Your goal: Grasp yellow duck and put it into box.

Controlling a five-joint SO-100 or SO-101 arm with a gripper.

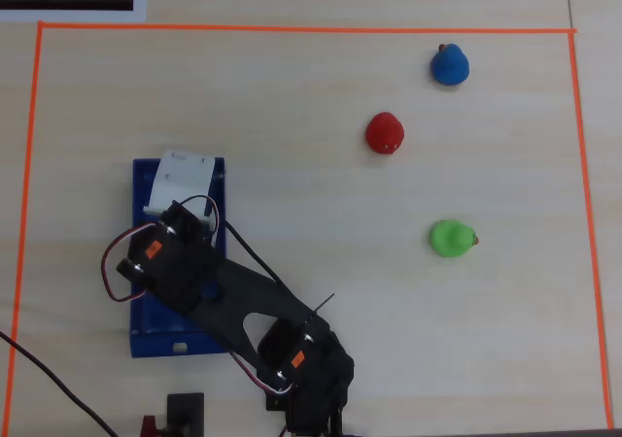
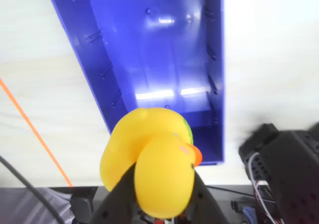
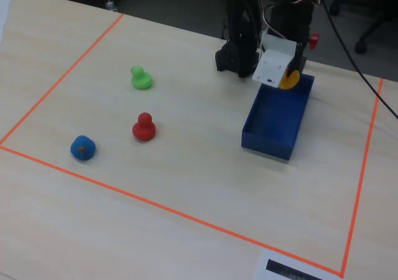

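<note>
A small rounded yellow rubber duck (image 2: pixel 152 162) with an orange beak is pinched in the arm's jaws, hanging above the near end of a long, shallow, deep blue plastic box (image 2: pixel 212 74) on the pale wooden desk (image 3: pixel 186 162). Judging by the wrist view, the duck sits close to the box's end wall, but letting go here should drop it inside the box. The jaws themselves are mostly hidden behind the duck; the overhead view hides the duck entirely.
</note>
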